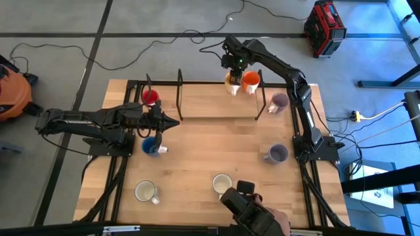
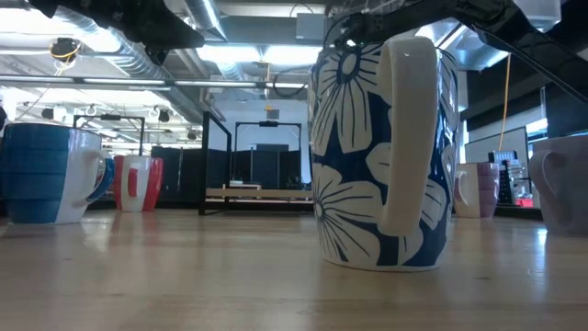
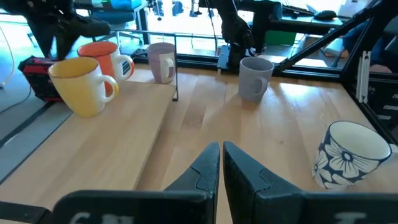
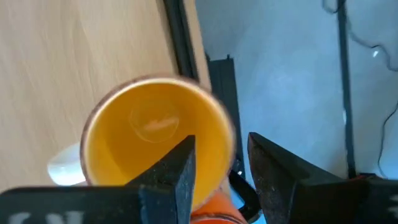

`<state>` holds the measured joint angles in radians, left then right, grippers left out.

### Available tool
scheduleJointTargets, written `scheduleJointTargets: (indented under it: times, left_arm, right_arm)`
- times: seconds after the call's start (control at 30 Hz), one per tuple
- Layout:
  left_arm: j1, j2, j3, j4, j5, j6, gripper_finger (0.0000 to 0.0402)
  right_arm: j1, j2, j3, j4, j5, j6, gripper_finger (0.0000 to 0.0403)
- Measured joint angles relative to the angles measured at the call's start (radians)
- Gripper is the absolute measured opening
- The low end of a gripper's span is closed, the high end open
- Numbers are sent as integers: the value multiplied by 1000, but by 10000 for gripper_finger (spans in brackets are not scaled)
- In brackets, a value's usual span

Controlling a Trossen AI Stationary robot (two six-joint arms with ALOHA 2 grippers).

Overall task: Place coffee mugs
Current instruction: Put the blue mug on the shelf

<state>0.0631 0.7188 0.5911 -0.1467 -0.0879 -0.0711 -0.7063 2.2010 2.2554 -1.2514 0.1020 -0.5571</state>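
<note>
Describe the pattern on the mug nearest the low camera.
The mug has large white flowers on dark blue, with a white handle; the low view shows it best.

off-task stuff around your wooden table (image 1: 203,141)
you've got a red case (image 1: 324,27) on the floor past the far right corner, an orange vacuum (image 1: 12,92) at left, black cables (image 1: 59,49) across the grey floor.

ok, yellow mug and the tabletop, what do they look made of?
Yellow mug: looks like glazed ceramic, going by its thick rounded rim, its smooth glossy wall with soft highlights, and its white handle. Tabletop: looks like wood, pale planks with visible grain and seams, and a low-sheen finish.
</note>
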Motion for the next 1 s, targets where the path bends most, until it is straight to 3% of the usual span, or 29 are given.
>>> scheduleJointTargets:
  times: [0.23,0.57,1.0]
  left_arm:
    - [0,-6,0,0,0,4,15]
    - [0,-6,0,1,-9,6,21]
    - [0,27,0,-2,-13,-1,153]
  right_arm:
    - [20,-26,87,-50,4,53,134]
    - [161,-151,85,-116,-183,277,134]
    - [610,-271,85,-107,-176,485,134]
